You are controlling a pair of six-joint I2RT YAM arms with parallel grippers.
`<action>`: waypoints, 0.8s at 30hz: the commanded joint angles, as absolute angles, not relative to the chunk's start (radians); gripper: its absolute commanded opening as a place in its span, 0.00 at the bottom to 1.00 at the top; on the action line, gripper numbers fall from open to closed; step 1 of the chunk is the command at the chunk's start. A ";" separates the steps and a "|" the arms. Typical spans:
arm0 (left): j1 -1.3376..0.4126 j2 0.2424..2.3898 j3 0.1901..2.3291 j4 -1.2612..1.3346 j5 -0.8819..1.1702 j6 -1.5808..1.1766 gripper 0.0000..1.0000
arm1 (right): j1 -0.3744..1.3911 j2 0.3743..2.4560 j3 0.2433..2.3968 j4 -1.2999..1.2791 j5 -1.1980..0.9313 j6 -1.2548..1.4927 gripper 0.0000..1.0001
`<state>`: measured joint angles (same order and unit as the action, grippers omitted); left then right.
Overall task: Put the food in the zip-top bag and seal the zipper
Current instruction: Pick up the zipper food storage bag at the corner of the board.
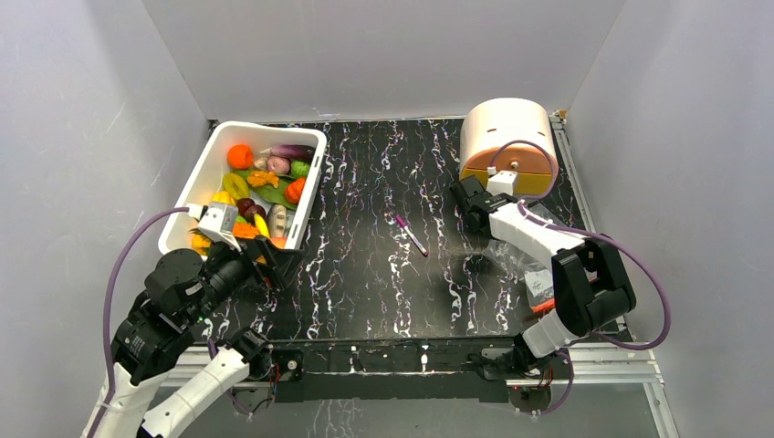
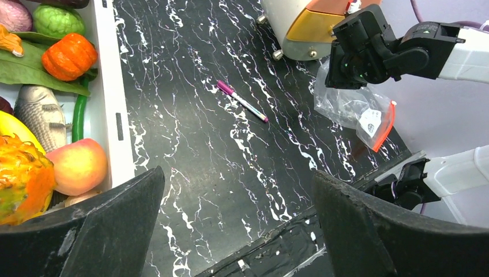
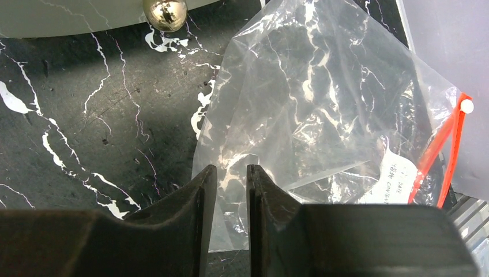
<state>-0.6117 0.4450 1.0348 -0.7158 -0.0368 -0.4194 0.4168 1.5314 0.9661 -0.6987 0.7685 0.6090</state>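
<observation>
Here the zip-top bag lies clear, crinkled

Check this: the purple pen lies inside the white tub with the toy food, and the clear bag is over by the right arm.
The purple pen is not in the white tub: it lies on the black table between the tub and the clear bag, as the left wrist view shows. The toy food is in the tub, and the bag is by the right arm.
</observation>
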 commanded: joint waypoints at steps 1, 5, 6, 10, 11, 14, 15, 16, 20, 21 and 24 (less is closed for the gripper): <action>-0.617 0.454 1.029 -0.702 -0.002 -0.389 0.98 | 0.411 1.518 0.960 -0.692 0.817 0.644 0.21; -0.617 0.452 1.012 -0.695 0.020 -0.372 0.98 | 0.411 1.492 0.945 -0.691 0.808 0.643 0.06; -0.617 0.453 1.011 -0.693 0.031 -0.362 0.98 | 0.411 1.483 0.945 -0.694 0.800 0.638 0.00; -0.617 0.443 0.995 -0.660 0.072 -0.318 0.98 | 0.413 1.424 0.963 -0.742 0.748 0.616 0.00; -0.617 0.438 0.986 -0.640 0.082 -0.309 0.98 | 0.414 1.400 0.969 -0.755 0.732 0.605 0.00; -0.617 0.435 0.964 -0.582 0.076 -0.294 0.98 | 0.420 1.315 1.009 -0.829 0.688 0.575 0.00; -0.617 0.439 0.959 -0.570 0.074 -0.285 0.98 | 0.419 1.289 1.027 -0.856 0.668 0.562 0.00; -0.617 0.445 0.961 -0.566 0.080 -0.264 0.98 | 0.419 1.257 1.048 -0.879 0.644 0.548 0.00; -0.617 0.491 0.999 -0.596 0.116 -0.170 0.98 | 0.420 1.123 1.131 -0.952 0.517 0.507 0.00; -0.617 0.500 1.004 -0.599 0.132 -0.154 0.98 | 0.420 1.097 1.157 -0.976 0.482 0.508 0.00; -0.617 0.516 1.002 -0.584 0.204 -0.111 0.95 | 0.420 1.031 1.240 -1.018 0.320 0.493 0.00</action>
<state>-0.6121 0.4885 0.9733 -0.6128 0.1040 -0.2047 0.4171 1.1168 1.1236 -0.9489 0.5232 0.5308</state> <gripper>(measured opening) 0.967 0.007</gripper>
